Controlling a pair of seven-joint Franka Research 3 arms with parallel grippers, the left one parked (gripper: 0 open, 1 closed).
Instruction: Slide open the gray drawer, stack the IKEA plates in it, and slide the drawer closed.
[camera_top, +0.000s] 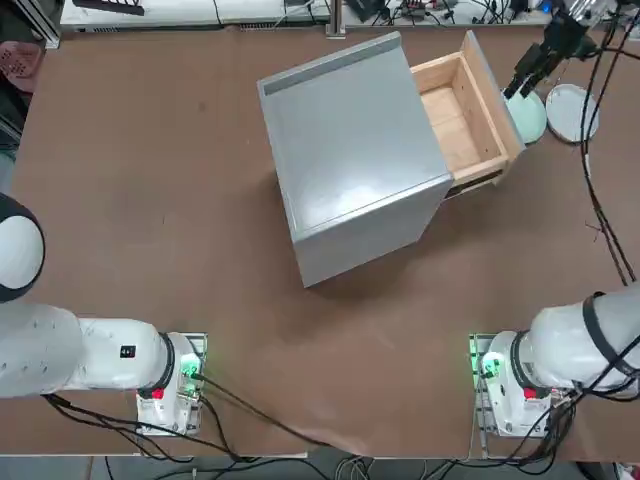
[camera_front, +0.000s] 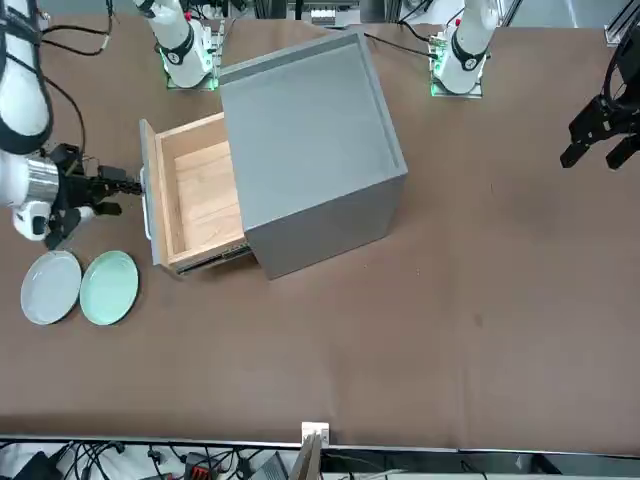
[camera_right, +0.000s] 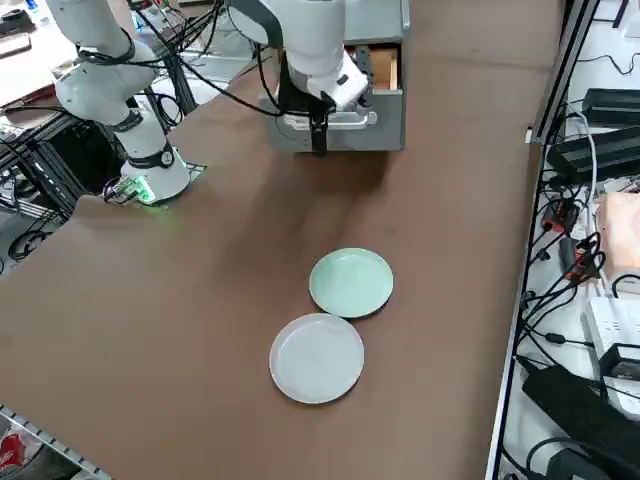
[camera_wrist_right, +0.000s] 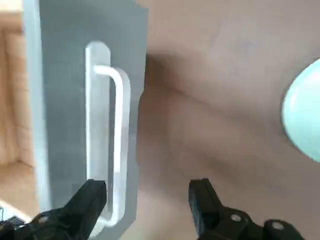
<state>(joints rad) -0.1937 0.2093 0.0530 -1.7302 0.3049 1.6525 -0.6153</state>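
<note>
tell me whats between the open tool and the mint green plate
Only bare brown table. In the front view the right tool sits open by the gray drawer front, and nothing lies between it and the mint green plate.

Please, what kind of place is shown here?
Most likely a robotics lab: a brown table, tangled cables along its edge, and the right hand open by the gray drawer.

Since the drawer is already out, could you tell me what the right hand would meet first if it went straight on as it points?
Probably bare table beside the drawer's handle; the open right hand points down there, though depth is unclear.
</note>
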